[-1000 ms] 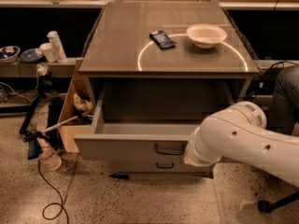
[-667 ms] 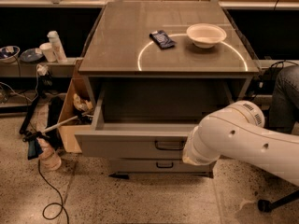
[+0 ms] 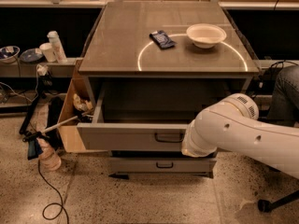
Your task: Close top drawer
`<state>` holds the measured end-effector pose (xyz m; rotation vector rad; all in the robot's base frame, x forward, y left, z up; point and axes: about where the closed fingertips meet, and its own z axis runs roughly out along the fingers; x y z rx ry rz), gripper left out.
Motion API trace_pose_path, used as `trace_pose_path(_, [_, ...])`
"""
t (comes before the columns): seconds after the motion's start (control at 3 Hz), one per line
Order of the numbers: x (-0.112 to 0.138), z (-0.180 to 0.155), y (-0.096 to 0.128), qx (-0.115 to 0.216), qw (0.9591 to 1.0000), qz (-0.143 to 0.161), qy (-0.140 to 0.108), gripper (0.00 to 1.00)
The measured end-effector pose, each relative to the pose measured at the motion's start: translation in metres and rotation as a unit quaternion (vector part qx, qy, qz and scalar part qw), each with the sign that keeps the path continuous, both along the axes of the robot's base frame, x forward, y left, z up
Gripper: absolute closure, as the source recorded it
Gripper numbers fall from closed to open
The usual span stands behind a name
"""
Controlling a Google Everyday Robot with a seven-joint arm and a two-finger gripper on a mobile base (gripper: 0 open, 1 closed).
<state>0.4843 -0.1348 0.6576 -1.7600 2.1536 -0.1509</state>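
Far left of the end effector and higher, on a low shelf: two small dishes (image 3: 9, 52), one cup (image 3: 47, 52), one white bottle (image 3: 56, 45). Left of it, lower: one open cardboard box (image 3: 70, 125) against the cabinet side, one black cable (image 3: 46, 190) on the floor. Top drawer (image 3: 126, 137) stands pulled out from under the table (image 3: 117, 55), its front running left from the end effector; one dark loop handle (image 3: 169, 137) just left of it. End effector (image 3: 188, 146) sits at the right part of that drawer front, at the tip of the one white arm (image 3: 243, 129); cannot tell its grip state, but it touches the front. Below it: one lower drawer (image 3: 161, 164), set further back. Above it on the table: one dark packet (image 3: 162, 39), then one white bowl (image 3: 206, 35) near the packet's right.
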Motion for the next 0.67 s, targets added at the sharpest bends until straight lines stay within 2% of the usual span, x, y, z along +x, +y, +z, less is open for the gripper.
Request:
trace_pose_path(0.33, [0.0342,0.0115,-0.0009,-0.010,0.9995,-0.008,-0.030,1.00])
trace_pose_path(0.67, [0.0341,0.0115,-0.0017,-0.010,0.9995,-0.008,-0.030,1.00])
